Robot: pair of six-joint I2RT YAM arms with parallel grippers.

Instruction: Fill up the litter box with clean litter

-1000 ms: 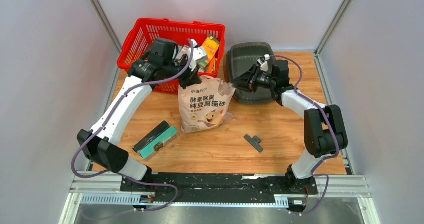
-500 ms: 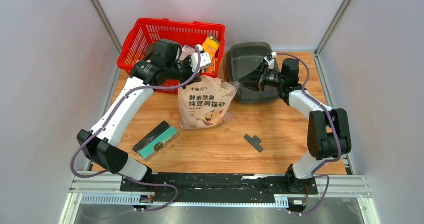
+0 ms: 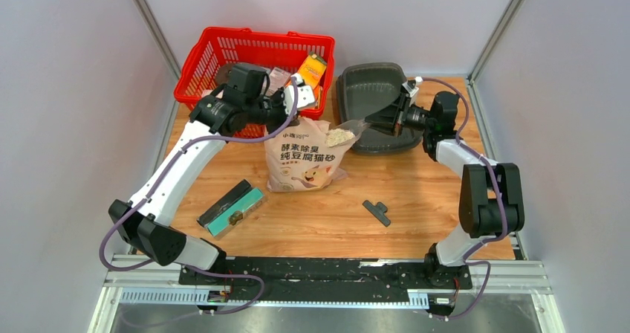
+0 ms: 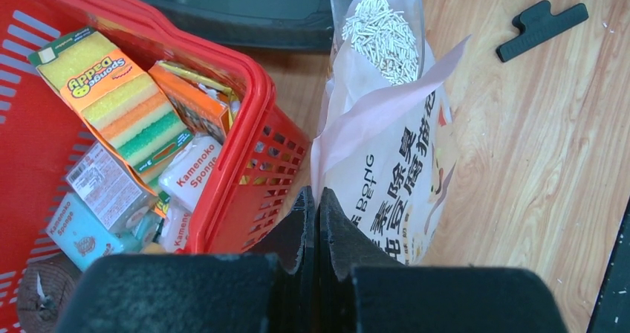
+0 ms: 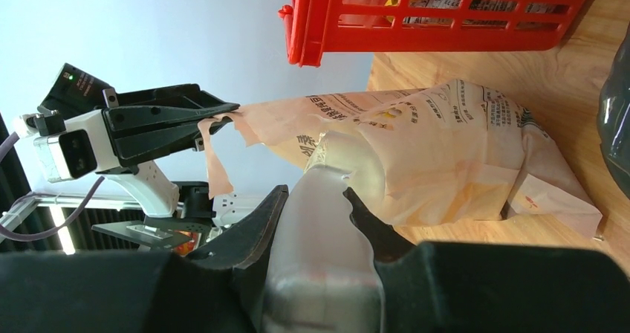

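The left gripper's (image 4: 318, 203) jaws are clenching the litter bag's (image 3: 303, 158) torn top, just beside the litter box (image 3: 371, 95). The right gripper's (image 5: 313, 195) jaws are grasping a clear scoop (image 5: 316, 273) carrying clean litter (image 4: 382, 27) at the litter box's near corner.

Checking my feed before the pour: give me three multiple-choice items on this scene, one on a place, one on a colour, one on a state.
1. Where is the litter box?
A. Right of the red basket
B. Inside the basket
C. By the arm bases

2. What colour is the scoop in the right gripper?
A. Red
B. Clear
C. Black

3. What is the left gripper doing?
A. Hanging open
B. Holding a sponge
C. Shut on the bag's torn edge

1 A: it lies beside the basket's right wall.
2 B: it is see-through, with litter lying in it.
3 C: its jaws pinch the pink flap.
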